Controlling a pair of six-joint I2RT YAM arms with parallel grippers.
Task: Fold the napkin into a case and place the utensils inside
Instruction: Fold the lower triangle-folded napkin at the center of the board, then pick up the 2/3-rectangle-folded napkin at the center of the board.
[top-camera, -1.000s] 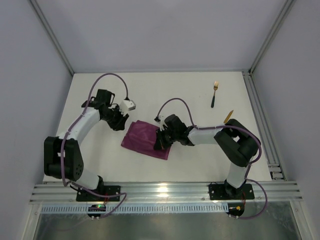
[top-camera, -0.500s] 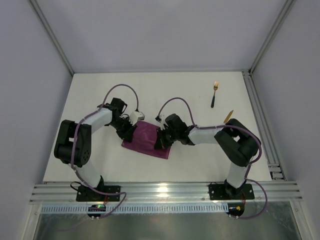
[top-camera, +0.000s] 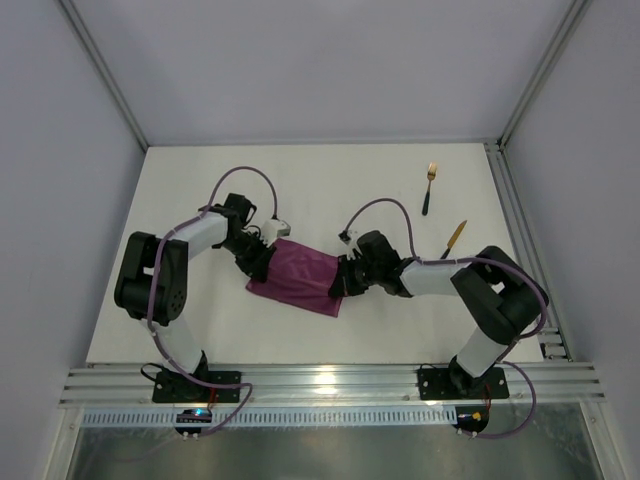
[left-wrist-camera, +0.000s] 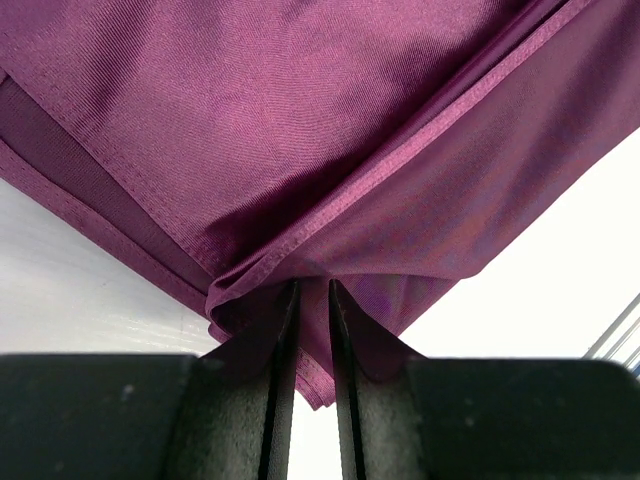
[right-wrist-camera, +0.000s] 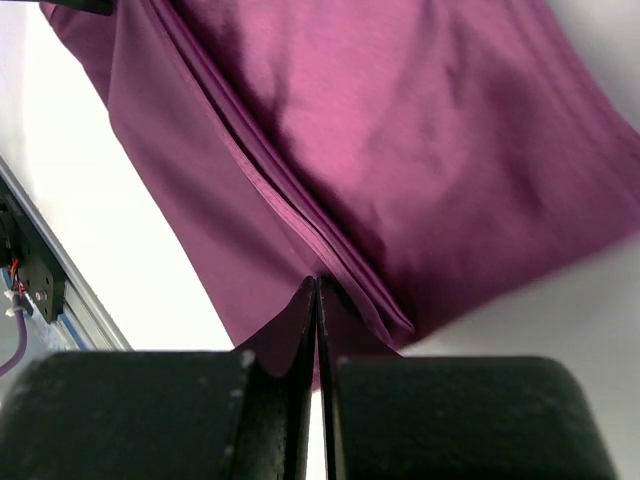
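Left pincer (left-wrist-camera: 312, 292) is resting slightly open on one end of the napkin (top-camera: 300, 275). Right pincer (right-wrist-camera: 317, 288) is pressed together on the opposite hem. The cloth is matte woven magenta with stitched edges, layered into an oblong at centre frame. I judge the folding unfinished. The fork (top-camera: 431, 186) and knife (top-camera: 456, 236), slim and gold with dark handles, lie upper right on the white surface (top-camera: 330, 185), not yet inserted.

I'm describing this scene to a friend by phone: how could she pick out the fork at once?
On the white table, look toward the far right corner, well beyond the purple napkin in the middle. The fork lies there, gold head pointing away and dark handle toward the arms. The knife, nearer the arms and further right, ends in a smooth gold blade instead of tines.
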